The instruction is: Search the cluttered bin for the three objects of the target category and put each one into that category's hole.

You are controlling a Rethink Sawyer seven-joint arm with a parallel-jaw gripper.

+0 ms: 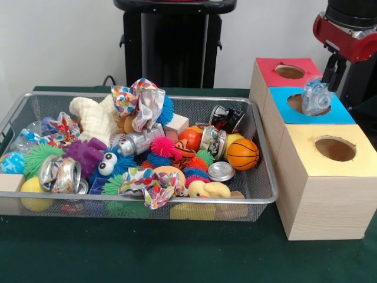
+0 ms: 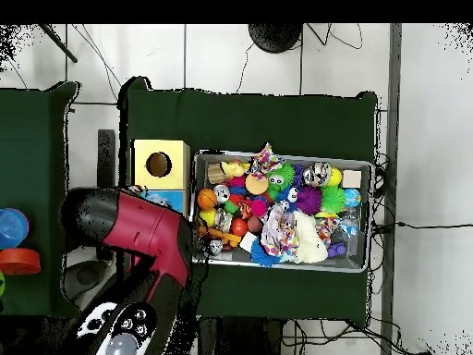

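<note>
The wire-mesh bin (image 1: 262, 197) holds a heap of toys; it also shows in the overhead view (image 2: 365, 166). My gripper (image 1: 328, 82) comes down at the far right and is shut on a see-through plastic bottle (image 1: 316, 97) with a blue-white label. It holds the bottle right at the hole of the blue-topped box (image 1: 339, 112). A second clear bottle (image 1: 23, 140) lies in the bin's far left corner, half under other things; it also shows in the overhead view (image 2: 349, 222). I see no third bottle. In the overhead view the arm (image 2: 148, 236) hides the gripper.
A red-topped box (image 1: 288, 71) stands behind the blue one and a yellow-topped box (image 1: 330, 147) in front of it, each with a round hole. Crushed cans (image 1: 59, 174), patterned paper wads (image 1: 141, 103), a small basketball (image 1: 242, 154) and spiky balls fill the bin.
</note>
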